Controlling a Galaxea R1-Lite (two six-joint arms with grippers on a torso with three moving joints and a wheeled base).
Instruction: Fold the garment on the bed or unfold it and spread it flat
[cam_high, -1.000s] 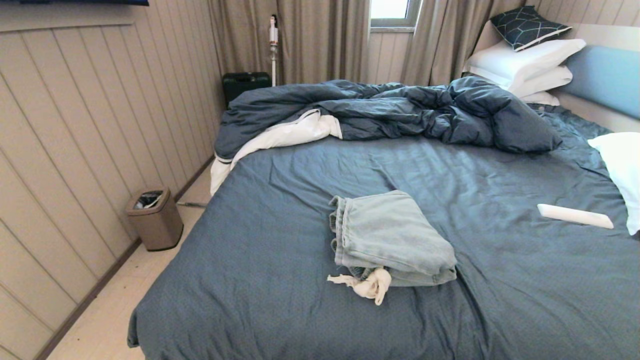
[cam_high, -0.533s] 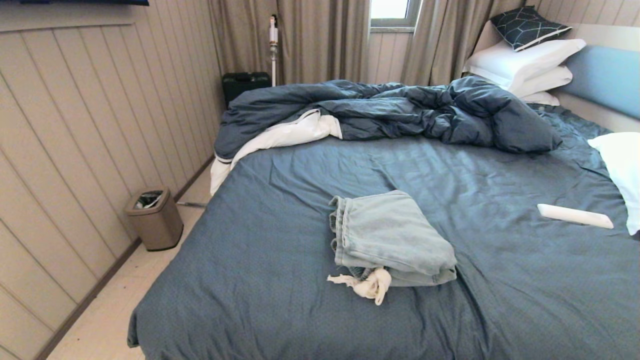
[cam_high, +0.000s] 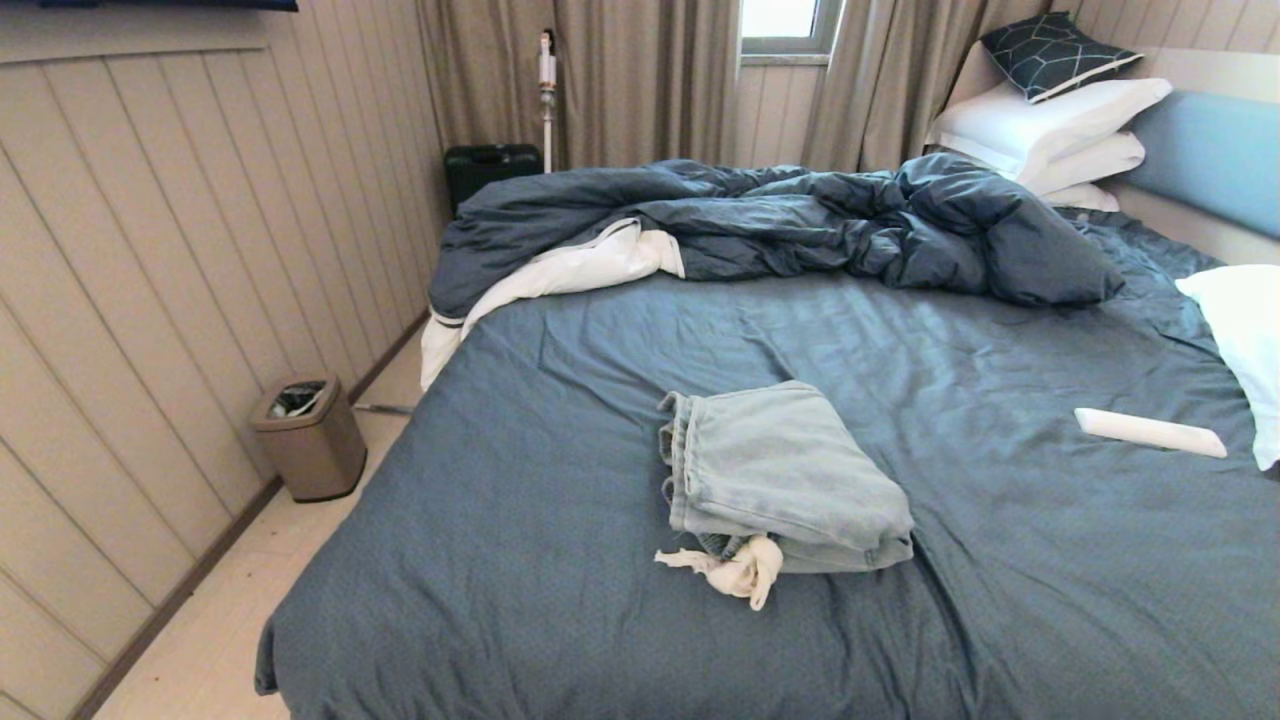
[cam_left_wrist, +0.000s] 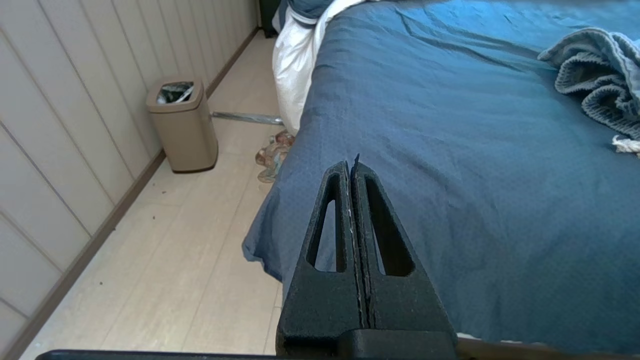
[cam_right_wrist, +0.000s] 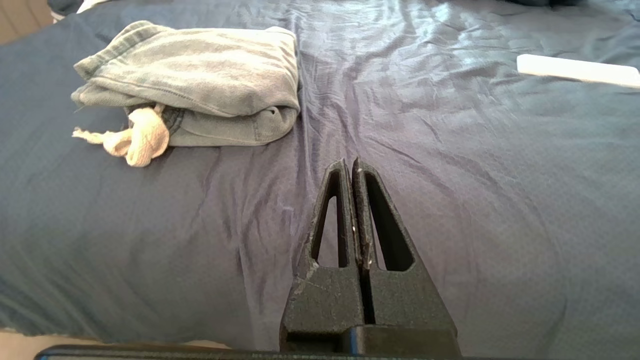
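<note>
From the head camera, the garment (cam_high: 782, 480) lies folded in a thick stack near the middle of the bed (cam_high: 560, 560), with its gathered waistband toward the wall side and a tuft of white pocket lining (cam_high: 738, 572) spilling from its near edge. It looks soft and light, likely to sag and slide open when lifted, so a pinch at the waistband corners or a free hem seems the surest hold. Beyond the garment the duvet (cam_high: 800, 225) is heaped, the pillows (cam_high: 1050, 125) are stacked by the headboard, and a white flat object (cam_high: 1150, 432) rests well to its right. A waste bin (cam_high: 310, 435) stands on the floor beside the panelled wall, left of the garment. Neither arm shows here.

In the left wrist camera, the left gripper (cam_left_wrist: 353, 167) hangs over the bed's near corner, fingers pressed together on nothing, well apart from the garment (cam_left_wrist: 595, 75).

In the right wrist camera, the right gripper (cam_right_wrist: 350, 167) hovers over bare, wrinkled sheet, jaws clenched and empty, near the garment (cam_right_wrist: 200, 75) but clear of it.
</note>
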